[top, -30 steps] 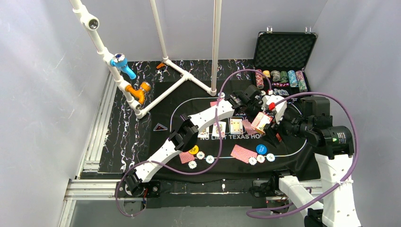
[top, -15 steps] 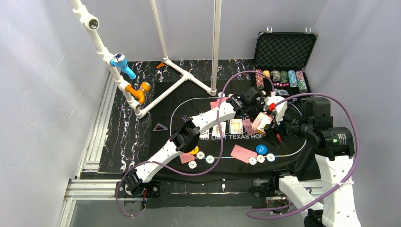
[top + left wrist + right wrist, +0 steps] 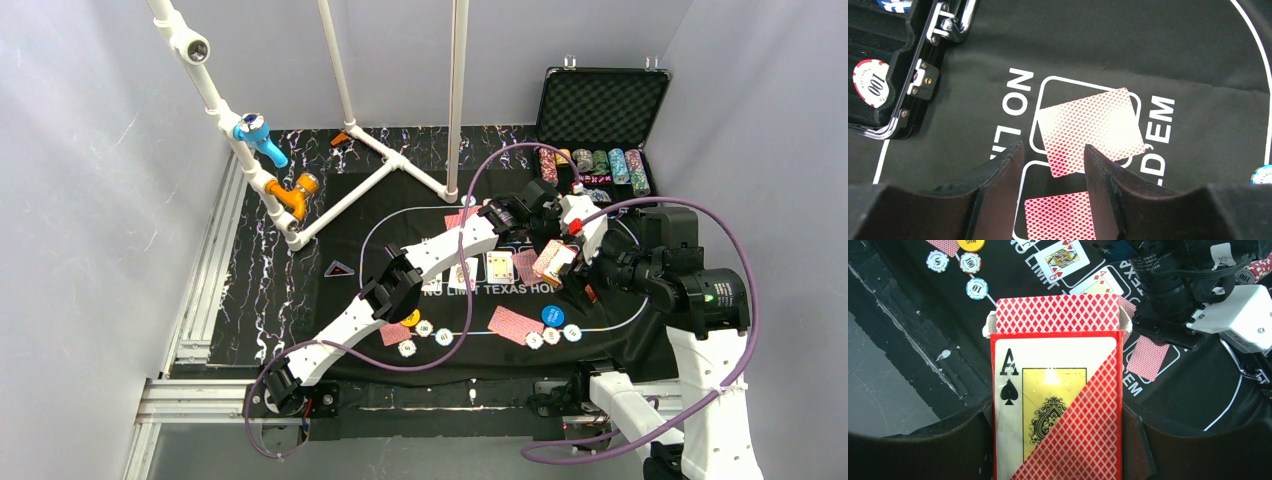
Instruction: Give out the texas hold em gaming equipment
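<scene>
My left gripper hovers open over the black mat, nothing between its fingers. Below it two red-backed cards lie face down, one skewed across a white outline, the other showing between the fingers. From above, the left gripper sits beside the right gripper. My right gripper is shut on the red card box, whose ace-of-spades front faces the camera. Face-up cards lie mid-mat. Pale chips, a yellow disc and a blue disc lie near the front.
The open black case with rows of chips stands at the back right; its latched corner is close to the left gripper. A white pipe frame crosses the back left. More red-backed cards lie near the front.
The left gripper is in about the same place and the red-backed cards still lie on the mat. The right gripper still holds the card box in place.
</scene>
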{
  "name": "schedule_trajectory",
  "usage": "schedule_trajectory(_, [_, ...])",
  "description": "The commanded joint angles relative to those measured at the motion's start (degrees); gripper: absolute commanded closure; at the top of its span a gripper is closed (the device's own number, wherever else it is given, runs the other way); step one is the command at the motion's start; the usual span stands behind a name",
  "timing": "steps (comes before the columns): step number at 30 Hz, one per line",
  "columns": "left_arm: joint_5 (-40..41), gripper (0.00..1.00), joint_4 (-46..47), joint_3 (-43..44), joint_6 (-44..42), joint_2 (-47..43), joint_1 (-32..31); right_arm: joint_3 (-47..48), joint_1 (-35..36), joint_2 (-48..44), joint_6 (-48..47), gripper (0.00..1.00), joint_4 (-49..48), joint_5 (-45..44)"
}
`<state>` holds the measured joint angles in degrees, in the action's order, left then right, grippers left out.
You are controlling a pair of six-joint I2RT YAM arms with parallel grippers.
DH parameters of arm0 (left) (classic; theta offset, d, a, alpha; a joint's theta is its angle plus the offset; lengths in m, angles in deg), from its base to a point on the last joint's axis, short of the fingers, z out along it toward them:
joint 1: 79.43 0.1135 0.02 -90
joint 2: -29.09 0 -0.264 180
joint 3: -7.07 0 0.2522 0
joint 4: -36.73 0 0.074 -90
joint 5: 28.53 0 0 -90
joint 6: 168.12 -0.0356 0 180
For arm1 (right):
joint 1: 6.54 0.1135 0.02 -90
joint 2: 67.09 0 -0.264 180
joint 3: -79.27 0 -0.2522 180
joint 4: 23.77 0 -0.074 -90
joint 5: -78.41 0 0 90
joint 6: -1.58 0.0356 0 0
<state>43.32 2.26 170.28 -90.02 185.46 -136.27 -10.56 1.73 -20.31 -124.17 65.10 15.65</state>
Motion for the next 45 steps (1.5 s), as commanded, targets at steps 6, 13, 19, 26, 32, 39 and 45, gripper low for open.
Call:
schedule_trajectory(6, [-0.1, 0.38, -1.3, -2.5, 2.0, -5.3, 1.2, 1.6, -0.1, -1.0, 0.9, 0.99, -1.9, 1.4])
schedule_trajectory(13, [0.7, 0.02, -12.3, -11.9, -0.6, -15.4, 1.5, -0.3, -0.1, -1.1, 2.7, 0.99, -5.2, 2.7])
schedule_trajectory(19, [-3.4, 0.02, -18.3, -23.8, -0.5, -26.0, 4.2, -2.0, -0.1, -0.7, 2.9, 0.99, -9.1, 4.3])
schedule_trajectory(26, [-11.5, 0.02, -20.1, -37.8, 3.8, -39.0, 9.4, -4.2, -0.1, 0.1, 3.5, 0.99, -13.6, 5.8])
schedule_trajectory(32, [-25.2, 0.02, -21.0, -48.7, 9.0, -49.6, 14.6, -6.4, -0.1, 0.6, 2.6, 0.99, -16.2, 7.6])
schedule_trajectory(39, [-37.8, 0.03, -22.2, -50.0, 17.5, -57.0, 15.3, -9.1, -0.1, 1.5, -1.8, 0.99, -16.3, 10.3])
schedule_trajectory(45, [-41.0, 0.19, -19.8, -43.2, 29.1, -54.0, 15.3, -10.5, -0.1, 1.6, -3.4, 0.99, -18.0, 12.6])
